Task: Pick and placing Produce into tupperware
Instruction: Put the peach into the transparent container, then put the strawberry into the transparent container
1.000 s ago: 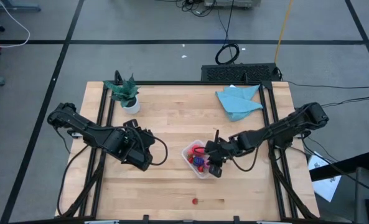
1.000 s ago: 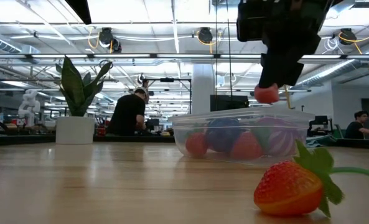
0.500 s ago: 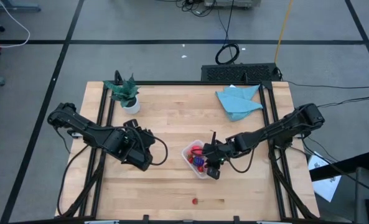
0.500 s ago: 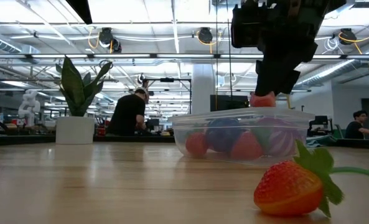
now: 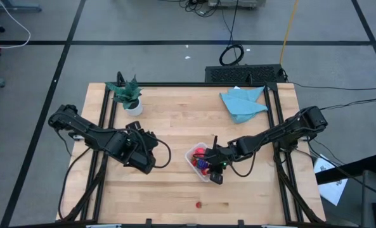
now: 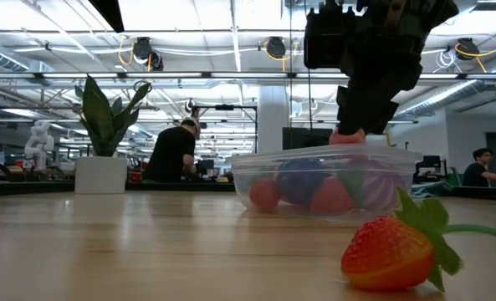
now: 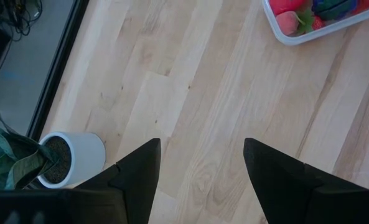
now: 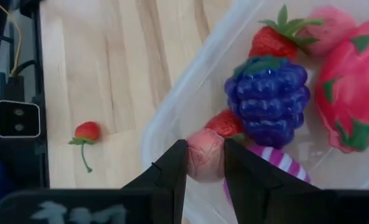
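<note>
The clear tupperware (image 5: pixel 196 166) (image 6: pixel 323 180) (image 8: pixel 190 106) sits near the table's middle and holds a purple berry cluster (image 8: pixel 268 99), a strawberry (image 8: pixel 274 40), a big pink-red fruit (image 8: pixel 349 87) and a magenta striped piece (image 8: pixel 268 163). My right gripper (image 5: pixel 212 166) (image 6: pixel 352 134) (image 8: pixel 204 163) hangs just over the tub's near rim, shut on a small pink berry (image 8: pixel 204 154). One strawberry (image 5: pixel 199 204) (image 6: pixel 390 251) (image 8: pixel 86 132) lies on the wood near the table's near edge. My left gripper (image 5: pixel 146 158) (image 7: pixel 200 168) waits open left of the tub. My right gripper pinches the small pink berry (image 8: pixel 204 149) between its two fingertips (image 8: pixel 172 171), coming from above and pointing down. The berry (image 6: pixel 348 136) is lifted clear, right at the level of the tub's rim, above the fruits inside.
A green potted plant (image 5: pixel 128 95) (image 7: pixel 66 158) stands at the table's far left. A blue cloth (image 5: pixel 241 102) lies at the far right. Bare wood lies between the tub and the near edge. People sit in the room beyond the table (image 6: pixel 174 150).
My right gripper has moved toward the table's left and down, carrying the pink berry from above the tub's right side to its rim level. The left arm has kept still.
</note>
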